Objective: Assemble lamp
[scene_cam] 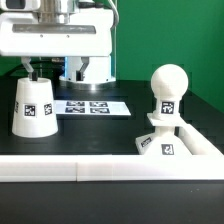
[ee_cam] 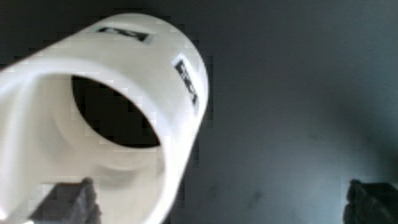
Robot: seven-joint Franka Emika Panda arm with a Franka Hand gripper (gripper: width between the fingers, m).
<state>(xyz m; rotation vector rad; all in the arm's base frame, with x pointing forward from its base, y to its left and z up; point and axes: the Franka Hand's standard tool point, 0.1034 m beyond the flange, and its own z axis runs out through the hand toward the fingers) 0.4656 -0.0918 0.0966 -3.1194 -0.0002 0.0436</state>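
Shade [scene_cam: 33, 103] left; bulb [scene_cam: 167, 87] seemingly on base [scene_cam: 166, 143]

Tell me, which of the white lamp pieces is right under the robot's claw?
The tapered shade, standing at the exterior view's left, with the gripper just above its top. The bulb sits apart on the base, at the right.

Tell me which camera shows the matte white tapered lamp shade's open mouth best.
The wrist view: the matte white tapered lamp shade fills its left half, its dark opening facing the camera. The exterior view shows mainly the shade's tagged outer wall from the side, below the gripper, with the opening barely visible.
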